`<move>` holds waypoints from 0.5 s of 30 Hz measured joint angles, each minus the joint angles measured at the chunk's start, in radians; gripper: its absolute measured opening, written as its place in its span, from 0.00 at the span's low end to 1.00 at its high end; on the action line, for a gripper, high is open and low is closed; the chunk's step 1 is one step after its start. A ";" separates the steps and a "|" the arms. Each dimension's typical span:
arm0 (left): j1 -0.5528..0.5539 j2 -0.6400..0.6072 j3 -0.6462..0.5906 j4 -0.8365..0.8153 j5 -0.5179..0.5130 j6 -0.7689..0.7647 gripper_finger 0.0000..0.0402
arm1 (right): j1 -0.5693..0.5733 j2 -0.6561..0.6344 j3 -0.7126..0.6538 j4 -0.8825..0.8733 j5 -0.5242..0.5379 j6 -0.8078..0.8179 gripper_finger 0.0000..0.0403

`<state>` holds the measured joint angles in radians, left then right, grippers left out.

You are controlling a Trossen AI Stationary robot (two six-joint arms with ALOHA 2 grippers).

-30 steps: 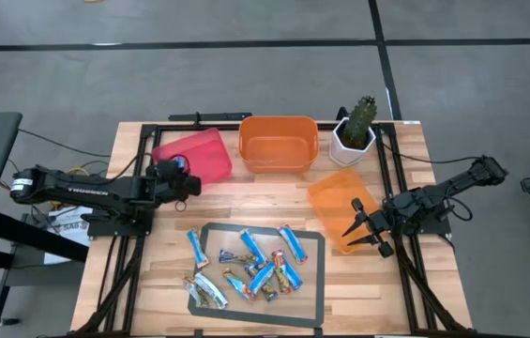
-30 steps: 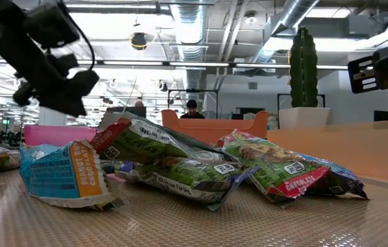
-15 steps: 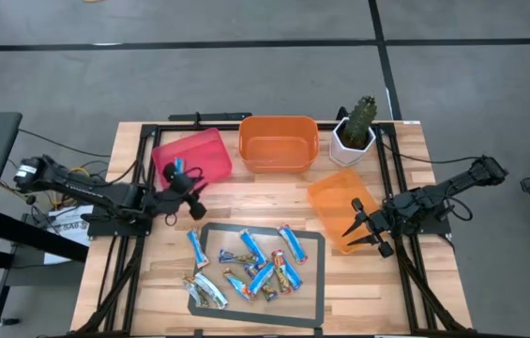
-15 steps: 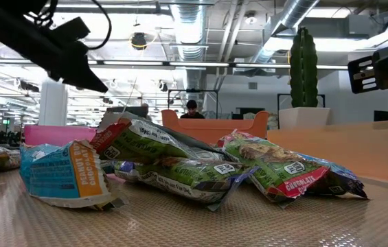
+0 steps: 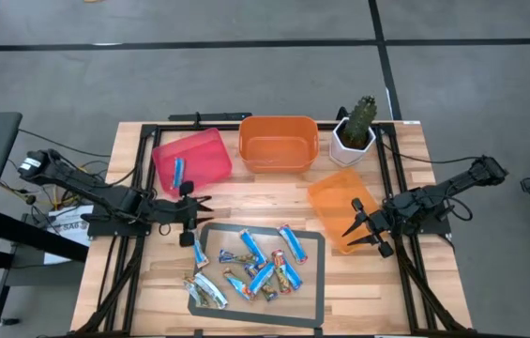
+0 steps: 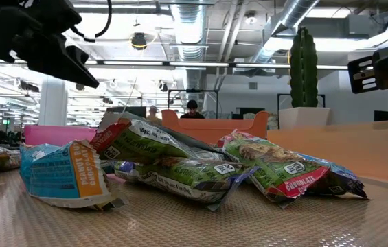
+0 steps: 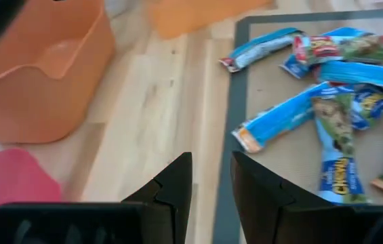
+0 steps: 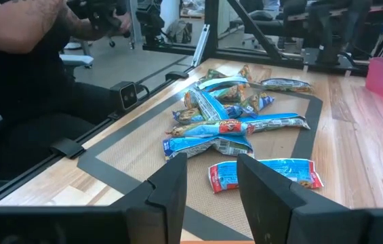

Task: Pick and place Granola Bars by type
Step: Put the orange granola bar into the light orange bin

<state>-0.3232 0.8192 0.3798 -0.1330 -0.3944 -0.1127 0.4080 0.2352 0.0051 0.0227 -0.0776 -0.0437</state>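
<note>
Several granola bars (image 5: 257, 263), mostly blue-wrapped, some green and red, lie heaped on a dark mat (image 5: 313, 246); they also show in the left wrist view (image 7: 320, 81) and the low view (image 6: 180, 165). One blue bar (image 5: 178, 172) lies flat inside the red bin (image 5: 204, 152). My left gripper (image 5: 204, 208) hovers open just beyond the mat's far left corner, pointing toward the mat, nothing between its fingers (image 7: 177, 186). My right gripper (image 5: 354, 233) stands open over the near edge of the right orange bin (image 5: 335, 202), holding nothing (image 8: 211, 183).
A second orange bin (image 5: 279, 143) stands at the far middle, and a cactus in a white pot (image 5: 356, 127) beside it. Black frame rails (image 5: 396, 178) run along the table's sides. Bare wood lies between bins and mat. A person's arm (image 8: 49, 27) shows beyond the table.
My left gripper has swung from over the red bin toward the table's near edge, as far as the mat's far left corner, rolling its wrist as it went. A blue bar now shows lying in the red bin where the gripper had been. My right arm has kept still.
</note>
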 joint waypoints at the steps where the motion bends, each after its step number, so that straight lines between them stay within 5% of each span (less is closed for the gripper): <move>1: -0.005 0.000 0.000 -0.003 0.009 -0.002 0.24 | 0.000 0.000 0.000 0.000 0.000 0.000 0.30; 15: -0.058 0.144 0.001 -0.010 0.211 0.165 0.24 | 0.000 0.000 0.000 0.000 0.000 0.000 0.30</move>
<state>-0.3812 0.9636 0.3809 -0.1429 -0.1834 0.0527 0.4080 0.2353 0.0051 0.0226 -0.0776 -0.0437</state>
